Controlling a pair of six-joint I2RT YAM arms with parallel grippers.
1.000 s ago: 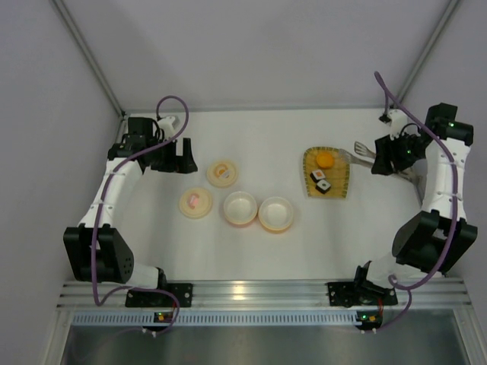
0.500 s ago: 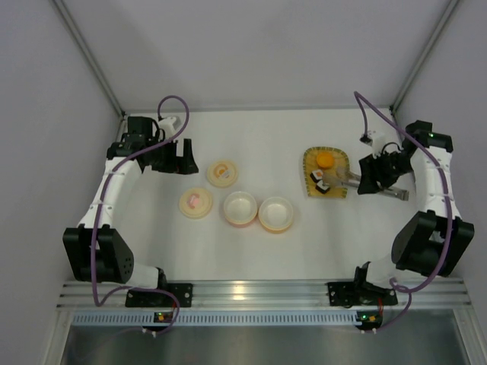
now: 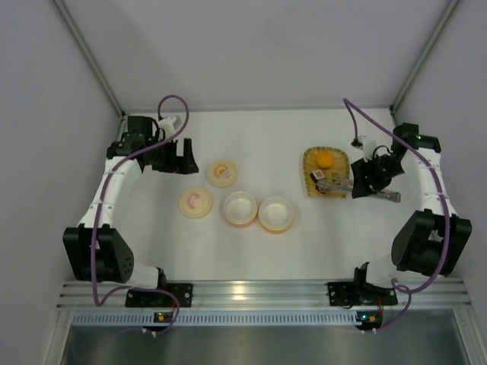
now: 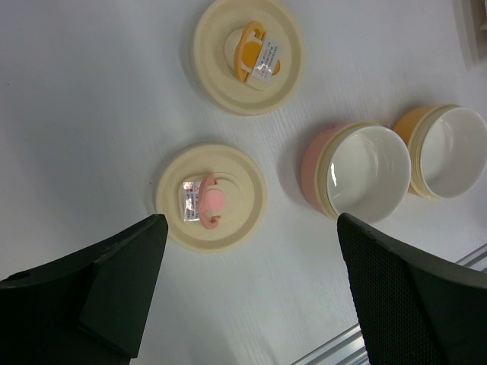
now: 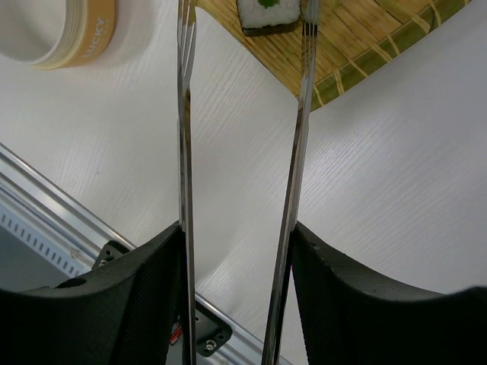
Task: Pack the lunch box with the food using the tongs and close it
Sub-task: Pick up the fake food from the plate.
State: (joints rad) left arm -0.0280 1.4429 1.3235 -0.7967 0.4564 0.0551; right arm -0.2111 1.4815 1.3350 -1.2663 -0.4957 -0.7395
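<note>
Nothing's packed yet: my right tool [image 5: 236, 304] is clamped on the tongs [image 5: 185, 152], tips either side of a sushi piece [image 5: 266, 15] on the tray [image 5: 365, 46], bowls [image 3: 240, 207] empty, lids [image 4: 211, 199] off, left tool [image 4: 249, 228] spread wide.

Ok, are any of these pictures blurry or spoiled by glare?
Top view: soft, even light, one bright glint on the metal rail. Left wrist view: lids and bowls sharp, the left claw dark and underlit. Right wrist view: tongs crisp with light streaks, the sushi piece cut off at the top edge.
</note>
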